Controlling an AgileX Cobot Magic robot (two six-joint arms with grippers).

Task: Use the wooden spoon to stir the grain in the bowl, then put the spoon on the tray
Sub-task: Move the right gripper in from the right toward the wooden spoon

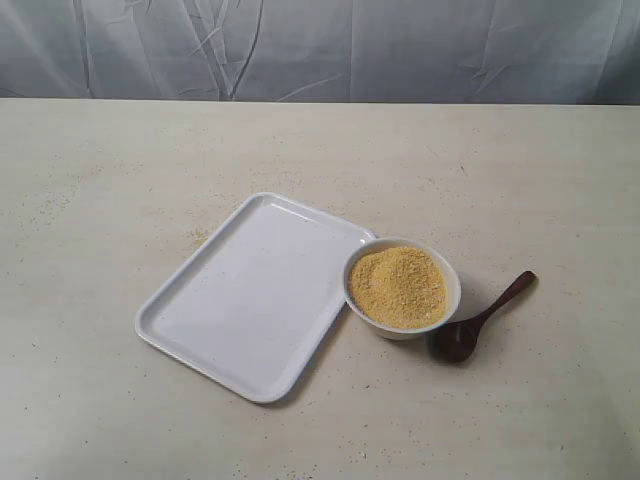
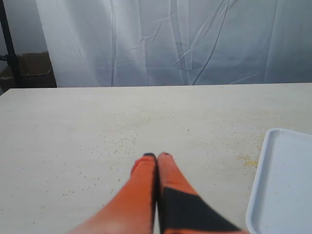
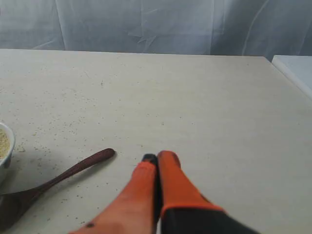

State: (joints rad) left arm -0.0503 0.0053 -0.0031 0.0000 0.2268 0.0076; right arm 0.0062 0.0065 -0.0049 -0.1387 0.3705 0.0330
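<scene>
Wooden spoon (image 3: 73,170) beside right tool (image 3: 157,157), untouched; it and left tool (image 2: 157,155) pinched together

Jaws pressed together, the right claw (image 3: 156,159) sits near the handle end of the wooden spoon (image 3: 73,170) lying on the desk (image 3: 209,102).

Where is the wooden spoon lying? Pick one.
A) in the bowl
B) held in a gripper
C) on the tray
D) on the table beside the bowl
D: the wooden spoon lies flat on the table, right next to the bowl.
</scene>
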